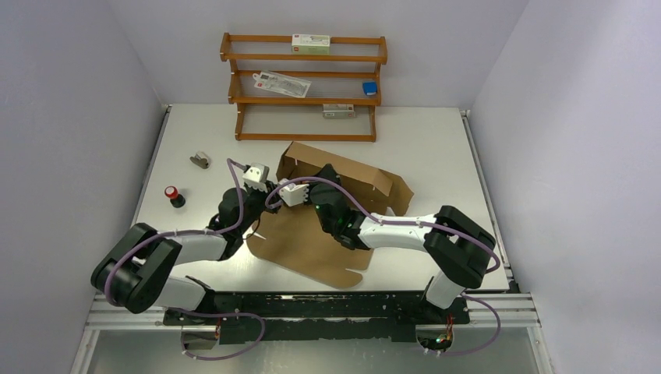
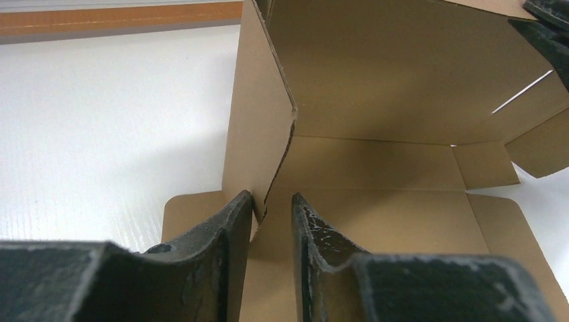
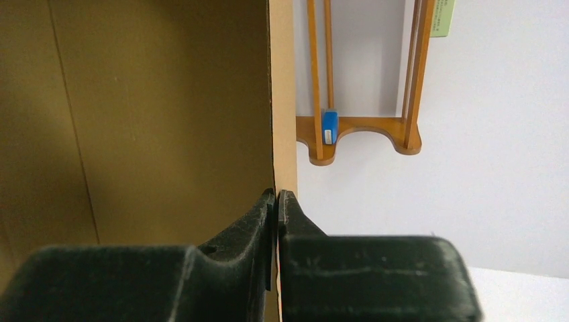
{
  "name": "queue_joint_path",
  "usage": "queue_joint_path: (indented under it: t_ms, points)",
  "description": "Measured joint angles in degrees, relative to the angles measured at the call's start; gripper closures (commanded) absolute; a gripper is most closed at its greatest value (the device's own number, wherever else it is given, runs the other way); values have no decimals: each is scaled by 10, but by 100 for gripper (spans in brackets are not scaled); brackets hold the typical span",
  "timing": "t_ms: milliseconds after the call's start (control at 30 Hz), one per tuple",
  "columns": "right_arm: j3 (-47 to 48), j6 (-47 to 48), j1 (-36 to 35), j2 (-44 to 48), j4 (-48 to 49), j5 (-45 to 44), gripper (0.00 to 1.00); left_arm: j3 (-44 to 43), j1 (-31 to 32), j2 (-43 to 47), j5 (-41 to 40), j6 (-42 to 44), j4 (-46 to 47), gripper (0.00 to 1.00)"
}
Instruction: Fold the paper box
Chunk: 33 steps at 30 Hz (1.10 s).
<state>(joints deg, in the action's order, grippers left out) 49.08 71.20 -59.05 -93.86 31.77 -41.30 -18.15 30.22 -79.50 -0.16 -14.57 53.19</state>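
Observation:
The paper box (image 1: 312, 249) is a brown cardboard sheet in the middle of the table. Its near half lies flat and its far panel (image 1: 351, 175) stands raised. My left gripper (image 1: 273, 187) is at the box's left side. In the left wrist view it (image 2: 272, 201) is slightly open, and the lower edge of the upright side flap (image 2: 258, 127) sits between the fingertips, against the left one. My right gripper (image 1: 323, 178) is at the raised panel. In the right wrist view it (image 3: 277, 194) is shut on the panel's edge (image 3: 283, 100).
A wooden rack (image 1: 304, 136) stands at the back of the table with small packages and a blue item (image 1: 370, 88) on its shelves. A red-capped bottle (image 1: 173, 195) and a small grey object (image 1: 201, 160) lie to the left of the box.

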Motion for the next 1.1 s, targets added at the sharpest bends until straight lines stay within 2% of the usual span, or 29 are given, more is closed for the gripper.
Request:
queue_joint_path:
  t_ms: [133, 333, 500, 867, 1000, 1100]
  points:
    - [0, -3, 2, 0, -2, 3, 93, 0, -1, 22, 3, 5, -30, 58]
    - [0, -5, 6, 0, -4, 5, 93, -6, -13, 70, 8, 14, -70, 43]
    - [0, -5, 6, 0, -5, 10, 93, -9, -55, 123, 30, 20, -96, 35]
    - [1, -5, 8, 0, -13, 13, 94, -40, -197, 165, 134, 24, -109, 33]
    - [4, -5, 9, 0, -17, 13, 94, -59, -254, 130, 169, 8, -90, 33]
    - [5, -7, 9, 0, -21, 14, 94, -80, -282, 64, 194, -8, -64, 35]
